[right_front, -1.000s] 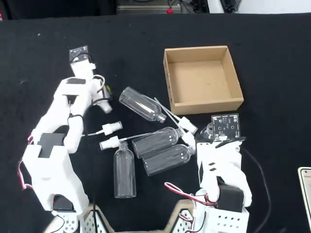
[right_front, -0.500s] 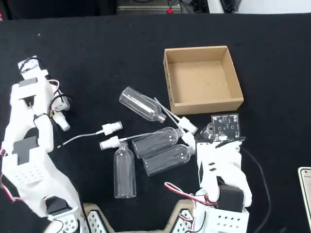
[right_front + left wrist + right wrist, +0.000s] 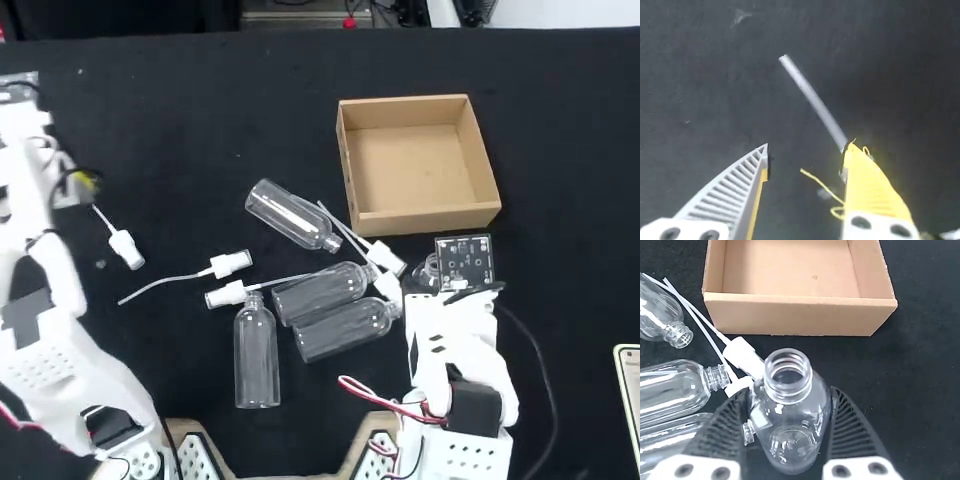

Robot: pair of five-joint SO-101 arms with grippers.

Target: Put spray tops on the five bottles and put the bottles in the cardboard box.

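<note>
by cardboard box (image 3: 790, 315) | right claw (image 3: 788, 396) holds bottle (image 3: 790, 415) | left claw (image 3: 805, 152) spread

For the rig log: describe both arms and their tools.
Left arm: white shells, black motor blocks, thin wires. Left tool: one grey ribbed finger, one yellow, with loose yellow threads. Right arm: white, red-and-white wires at the base, a black cable. Right tool: black ribbed fingers on white mounts.

2 white arms (image 3: 455, 350) with red-and-white cables (image 3: 365, 392); left gripper (image 3: 806, 150) yellow-fingered, right gripper (image 3: 789, 392) black-ribbed.

uncapped bottles (image 3: 345, 328) beside cardboard box (image 3: 425, 217)
</note>
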